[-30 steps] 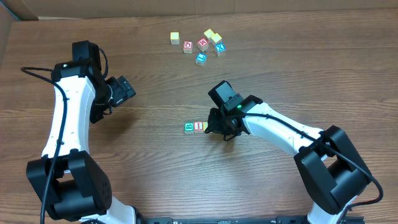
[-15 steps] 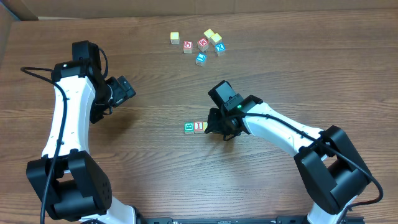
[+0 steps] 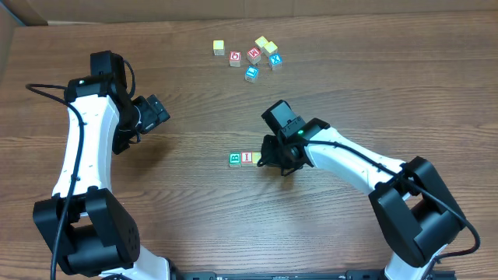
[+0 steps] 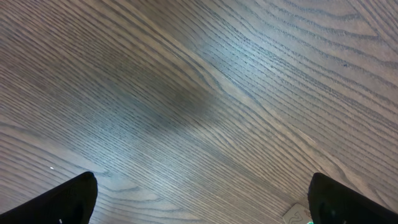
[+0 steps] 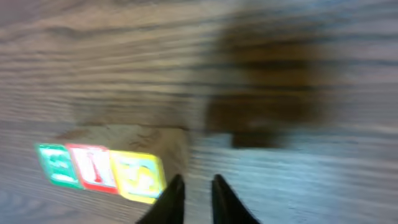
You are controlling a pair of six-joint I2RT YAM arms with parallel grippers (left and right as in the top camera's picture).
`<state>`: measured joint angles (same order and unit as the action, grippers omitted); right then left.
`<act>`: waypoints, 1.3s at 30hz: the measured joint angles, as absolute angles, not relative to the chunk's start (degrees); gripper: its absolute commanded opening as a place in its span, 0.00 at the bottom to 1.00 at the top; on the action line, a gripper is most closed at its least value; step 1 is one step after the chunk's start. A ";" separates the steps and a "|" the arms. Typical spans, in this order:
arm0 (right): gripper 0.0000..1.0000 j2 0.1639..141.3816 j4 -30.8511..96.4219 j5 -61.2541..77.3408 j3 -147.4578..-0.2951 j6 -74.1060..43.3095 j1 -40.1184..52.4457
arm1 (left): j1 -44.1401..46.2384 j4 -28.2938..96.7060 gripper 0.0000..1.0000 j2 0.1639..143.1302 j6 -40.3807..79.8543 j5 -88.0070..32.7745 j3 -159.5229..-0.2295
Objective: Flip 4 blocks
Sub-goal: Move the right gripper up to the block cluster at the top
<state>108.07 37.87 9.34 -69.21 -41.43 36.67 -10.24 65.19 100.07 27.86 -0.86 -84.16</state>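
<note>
Three blocks stand in a row at mid-table: a green B block [image 3: 235, 159], a red-marked block [image 3: 247, 158] and a yellow block [image 3: 256, 158], the last half hidden by my right gripper [image 3: 268, 160]. The right wrist view shows the green [image 5: 56, 165], red [image 5: 93, 168] and yellow [image 5: 140, 176] blocks side by side. My right gripper [image 5: 196, 193] is just right of the yellow block, its jaws a narrow gap apart with only table between them. My left gripper [image 3: 158, 110] hovers wide open over bare wood at the left; in the left wrist view the gripper [image 4: 202, 205] has nothing between its fingers.
A loose cluster of cubes lies at the far side: a yellow cube [image 3: 219, 47], a red-ring cube [image 3: 235, 58], a red cube [image 3: 254, 55], two blue-faced cubes [image 3: 274, 60] [image 3: 251, 73] and two more yellow cubes [image 3: 266, 45]. A cardboard edge [image 3: 15, 15] borders the table's far-left corner.
The row of three blocks has shifted very slightly to the left. Both arms stay almost where they were.
</note>
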 measured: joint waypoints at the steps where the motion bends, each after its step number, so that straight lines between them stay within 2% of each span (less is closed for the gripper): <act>1: 0.36 108.12 40.18 9.34 -70.15 -40.60 35.92 | -10.24 65.21 1.00 100.07 27.86 -0.86 -84.16; 7: 0.70 108.42 55.64 8.93 -89.17 -33.87 28.05 | -10.24 65.19 1.00 100.07 27.86 -0.89 -84.16; 10: 0.75 108.40 58.57 8.60 -100.20 -30.92 24.51 | -10.24 65.17 1.00 100.07 27.86 -0.89 -84.16; 14: 0.87 108.25 54.92 8.08 -109.27 -28.67 21.76 | -10.24 65.21 1.00 100.07 27.86 -0.86 -84.16; 19: 0.91 108.44 46.04 5.93 -109.97 -26.96 21.85 | -10.24 65.19 1.00 100.07 27.86 -0.86 -84.16; 26: 0.91 115.35 35.55 3.40 -110.04 -25.74 23.99 | -10.24 65.19 1.00 100.07 27.86 -0.86 -84.16; 39: 0.91 135.96 28.93 -2.39 -110.02 -25.45 30.41 | -10.24 65.19 1.00 100.07 27.86 -0.86 -84.16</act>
<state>135.96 28.93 -2.39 -110.02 -25.45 30.41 -10.24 65.19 100.07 27.86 -0.86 -84.16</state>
